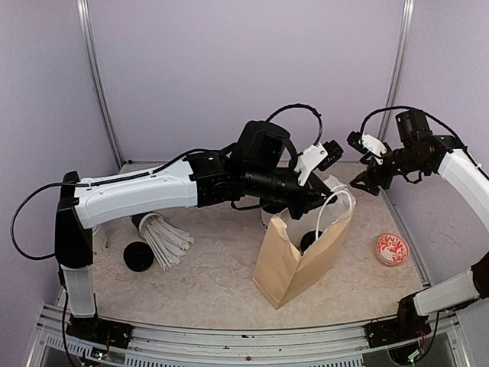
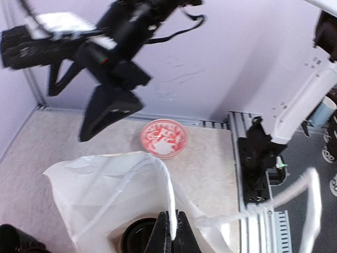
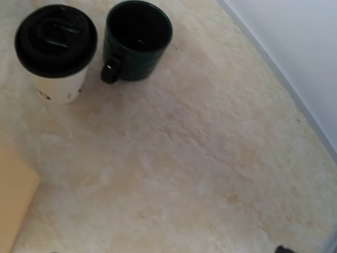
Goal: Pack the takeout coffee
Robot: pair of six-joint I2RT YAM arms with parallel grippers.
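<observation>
Right of centre | left hand [image 2: 169,226] clenched on bag handle [image 2: 167,190] | takeout cup [image 2: 138,235] inside | right hand [image 1: 367,182]: cannot tell

Left tool [image 2: 169,235] tight on white bag handle [image 2: 168,197] — black lid [image 2: 138,237] just beneath

The cup [image 3: 57,74] is white (black lid [image 3: 55,38]), the mug [image 3: 138,42] dark green
</observation>
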